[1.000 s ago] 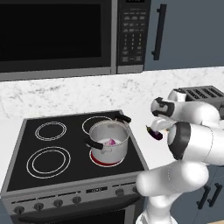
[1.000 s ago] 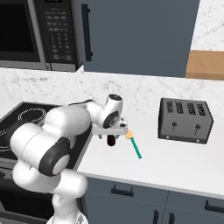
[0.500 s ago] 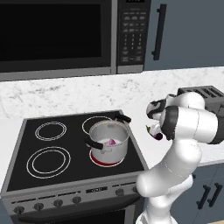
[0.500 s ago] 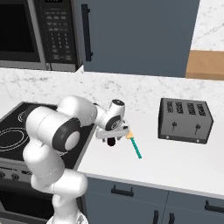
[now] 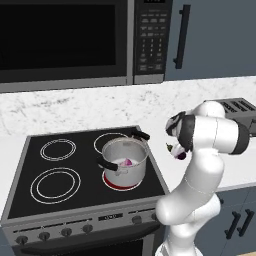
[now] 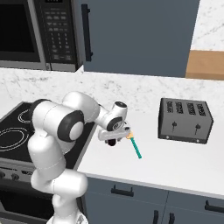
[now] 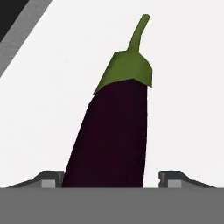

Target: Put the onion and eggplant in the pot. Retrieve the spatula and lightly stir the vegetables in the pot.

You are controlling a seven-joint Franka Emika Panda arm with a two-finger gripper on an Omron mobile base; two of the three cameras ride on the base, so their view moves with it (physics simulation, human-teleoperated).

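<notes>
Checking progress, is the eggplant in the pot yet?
No. The eggplant lies on the white counter between the fingertips; the pot holds the onion.

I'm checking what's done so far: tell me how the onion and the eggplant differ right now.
The onion lies inside the pot on the stove; the eggplant lies on the white counter, between the fingertips of the end effector. The onion is round and pinkish-purple; the eggplant is long, near-black purple, with a green stem. Both are small beside the pot.
</notes>
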